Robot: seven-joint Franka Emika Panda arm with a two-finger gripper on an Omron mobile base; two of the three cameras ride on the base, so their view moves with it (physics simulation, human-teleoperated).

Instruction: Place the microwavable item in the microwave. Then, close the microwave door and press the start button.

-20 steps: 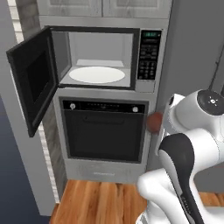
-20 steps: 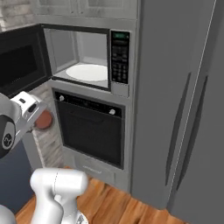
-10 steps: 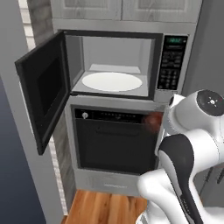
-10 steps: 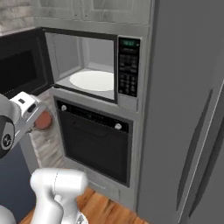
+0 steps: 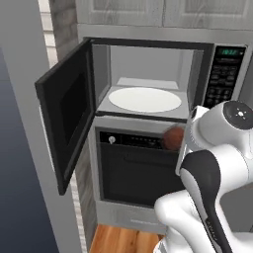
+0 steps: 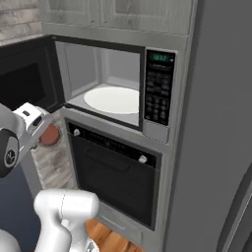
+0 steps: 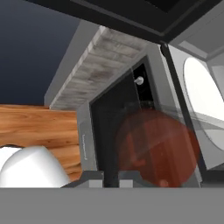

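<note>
**Glass held below the open microwave**

At far left in the left base view, the microwave door stands swung wide open, its dark window facing into the room. Beside it the microwave shows its grey cavity with the round white plate lying flat on the floor of it — bare. The black keypad sits at the cavity's right. Under the microwave is the black-fronted oven, a silver knob at its upper left corner.

The glass, reddish-brown, is seen in front of the oven's top edge, just below the microwave's lower lip and right against the white arm. It is outside the cavity. In the right base view the glass sits at the left, beside the arm's end and level with the oven's top.

From the hand view, the glass is close up in front of the tool, translucent with the oven front behind it. The tool is clamped on the glass.
</note>
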